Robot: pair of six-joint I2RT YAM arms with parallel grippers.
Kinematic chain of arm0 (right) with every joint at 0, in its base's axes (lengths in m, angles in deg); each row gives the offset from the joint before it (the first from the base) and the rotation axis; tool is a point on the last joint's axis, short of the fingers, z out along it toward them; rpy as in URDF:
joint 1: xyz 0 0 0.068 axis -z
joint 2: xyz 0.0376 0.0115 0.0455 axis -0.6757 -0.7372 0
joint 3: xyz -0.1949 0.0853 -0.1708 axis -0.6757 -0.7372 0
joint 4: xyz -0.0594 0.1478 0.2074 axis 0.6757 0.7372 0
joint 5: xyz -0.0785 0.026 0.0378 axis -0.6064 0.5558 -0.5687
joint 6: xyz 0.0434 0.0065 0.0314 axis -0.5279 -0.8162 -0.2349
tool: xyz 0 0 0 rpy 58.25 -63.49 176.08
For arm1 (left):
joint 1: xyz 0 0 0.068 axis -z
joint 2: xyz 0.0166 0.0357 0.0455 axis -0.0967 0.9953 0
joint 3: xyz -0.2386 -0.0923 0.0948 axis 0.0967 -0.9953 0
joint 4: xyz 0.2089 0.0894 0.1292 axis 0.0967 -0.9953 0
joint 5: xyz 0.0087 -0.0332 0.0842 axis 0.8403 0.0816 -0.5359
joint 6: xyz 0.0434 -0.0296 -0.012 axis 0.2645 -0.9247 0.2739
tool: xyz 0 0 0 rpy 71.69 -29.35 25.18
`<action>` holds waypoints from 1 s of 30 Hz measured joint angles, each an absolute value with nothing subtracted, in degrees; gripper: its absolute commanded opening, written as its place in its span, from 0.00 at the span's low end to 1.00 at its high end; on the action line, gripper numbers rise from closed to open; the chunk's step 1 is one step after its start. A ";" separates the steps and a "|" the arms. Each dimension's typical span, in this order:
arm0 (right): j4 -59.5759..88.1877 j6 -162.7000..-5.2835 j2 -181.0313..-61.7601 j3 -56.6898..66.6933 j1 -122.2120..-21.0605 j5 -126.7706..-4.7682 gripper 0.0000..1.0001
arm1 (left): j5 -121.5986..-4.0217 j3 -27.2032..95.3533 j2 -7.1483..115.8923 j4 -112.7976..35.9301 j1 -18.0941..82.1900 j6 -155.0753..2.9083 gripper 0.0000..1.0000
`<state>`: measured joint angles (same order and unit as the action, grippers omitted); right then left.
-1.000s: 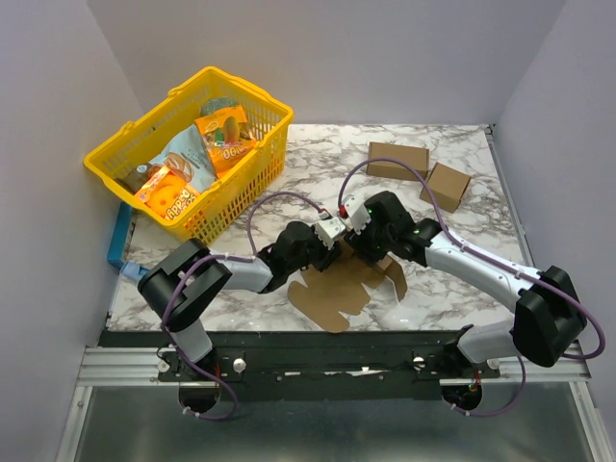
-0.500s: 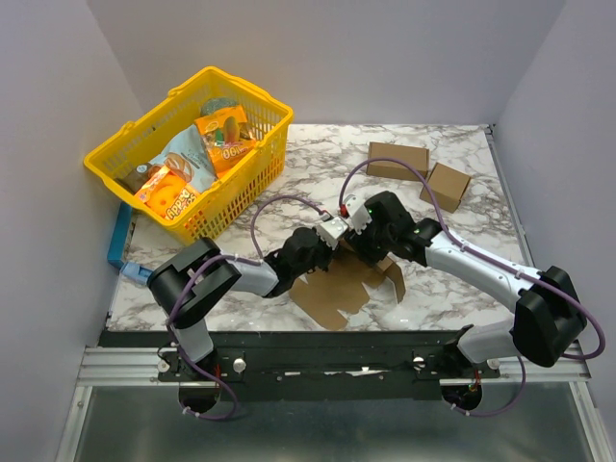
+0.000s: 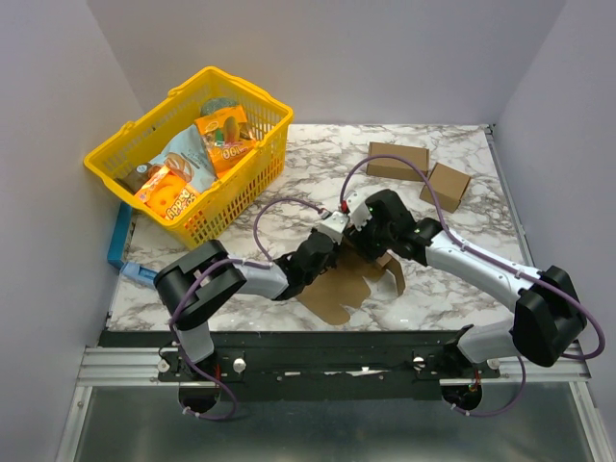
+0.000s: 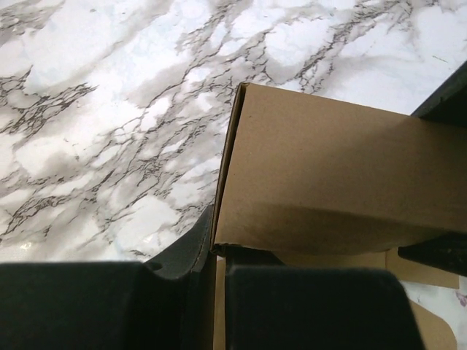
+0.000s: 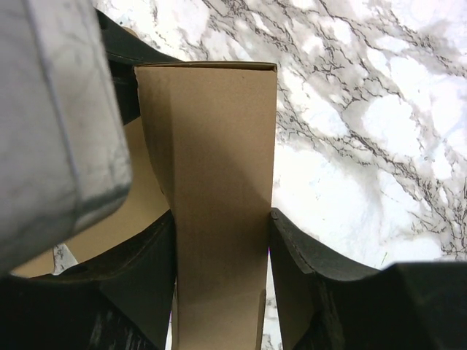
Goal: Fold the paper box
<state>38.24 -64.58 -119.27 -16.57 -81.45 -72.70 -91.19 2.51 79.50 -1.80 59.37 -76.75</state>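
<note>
Pinching a raised panel of the paper box (image 3: 337,294), near-centre on the table (image 3: 318,154), with left gripper (image 4: 219,264); another stands between part-open fingers of right gripper (image 5: 222,251); risks tearing or buckling cardboard if pulled apart

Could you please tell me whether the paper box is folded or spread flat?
Partly folded: one panel of the paper box stands raised in the right gripper; other flaps lie flat on the table.

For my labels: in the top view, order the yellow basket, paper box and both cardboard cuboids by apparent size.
1. yellow basket
2. paper box, partly hidden by the arms
3. long cuboid and squarish cuboid: nearly alike
</note>
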 measured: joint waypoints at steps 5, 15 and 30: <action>37.11 -65.04 -119.34 -16.57 -81.45 -72.74 0.57 | -95.96 2.90 79.50 -3.39 60.33 -79.22 0.06; 35.47 -66.13 -119.64 -16.35 -81.51 -72.70 0.57 | -102.38 2.64 79.54 -5.42 60.81 -83.46 0.18; 35.58 -66.85 -119.84 -16.35 -81.58 -70.82 0.57 | -102.29 -1.52 81.16 -0.11 59.55 -85.24 0.61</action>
